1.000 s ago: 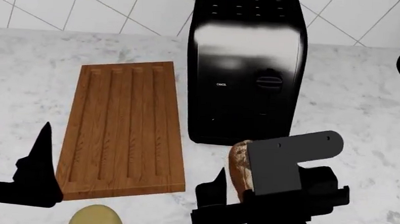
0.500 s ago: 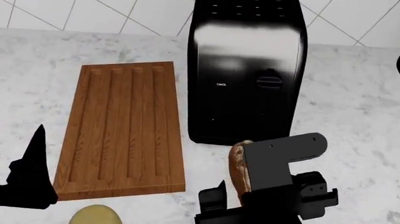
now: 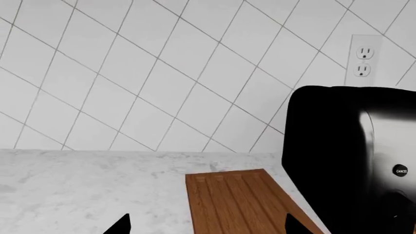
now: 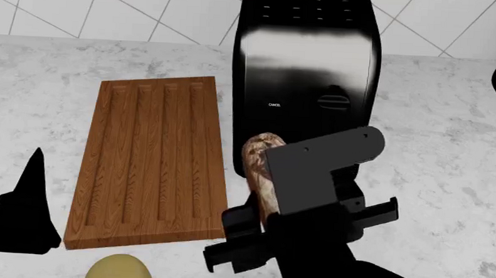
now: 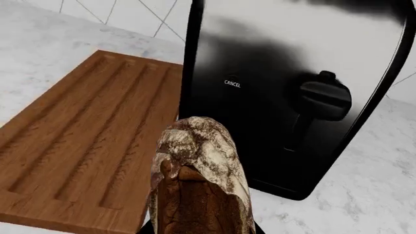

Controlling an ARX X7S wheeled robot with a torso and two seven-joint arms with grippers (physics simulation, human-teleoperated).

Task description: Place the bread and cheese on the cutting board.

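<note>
1. Left pincer is sitting low at the left edge of the head view, off the near-left corner of the cutting board. It has drifted left over the last second. In the left wrist view its two dark tips are wide apart with nothing between them: released, empty.
2. Cheese is lying on the marble table, just off the board's near edge, untouched and unmoved from earlier frames. Judgement: it is waiting for the left arm.
3. Cutting board is lying flat, grooves running away from the robot, nothing on it yet.
4. Main change: bread is now raised and carried leftward. A second ago it was lower, further right, near the front of the toaster. It is now hanging beside the board's right edge, not yet over the wood.
5. Right pincer is clenched on the loaf's lower end; the right wrist view shows the crust rising from between the fingers, floury end uppermost. Loaf is clear of the table.
6. Meaning for the task: the pick is done and transport is under way. Judgement: a further shift left, then lowering, remains.
7. Legible text: "CANCEL" in white on the toaster's face, left of its lever. No brand readable.
8. Wall outlet is showing above the toaster in the left wrist view; unmarked.
</note>
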